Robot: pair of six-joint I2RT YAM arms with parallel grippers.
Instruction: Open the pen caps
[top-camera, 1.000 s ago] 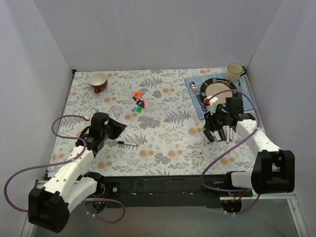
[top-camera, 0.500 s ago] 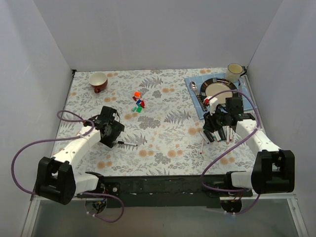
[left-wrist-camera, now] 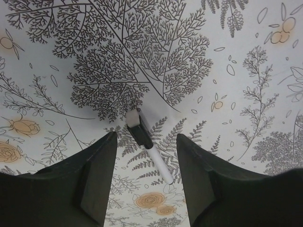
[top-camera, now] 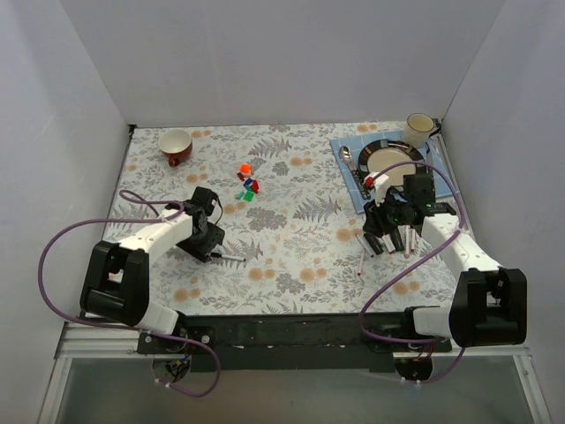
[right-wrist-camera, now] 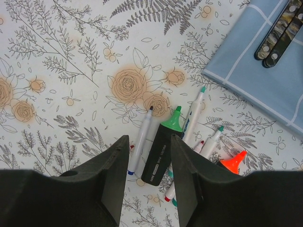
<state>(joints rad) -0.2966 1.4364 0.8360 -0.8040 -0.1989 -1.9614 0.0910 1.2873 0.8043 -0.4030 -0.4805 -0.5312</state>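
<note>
Floral cloth [top-camera: 300, 247]: loose caps [top-camera: 248, 183] heaped mid-table, well apart from both arms; pens [right-wrist-camera: 163, 151] under right gripper [right-wrist-camera: 149, 138] show bare tips, jaws spread, empty; left gripper [left-wrist-camera: 147, 139], jaws spread, straddles lone pen [left-wrist-camera: 158, 165], cap status unclear, so task judged nearly done

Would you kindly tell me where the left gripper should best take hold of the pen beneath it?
Take the pen by its black end, from straight above: it lies flat between the left gripper's open fingers, so they can close across its thin width, leaving the white barrel free.
</note>
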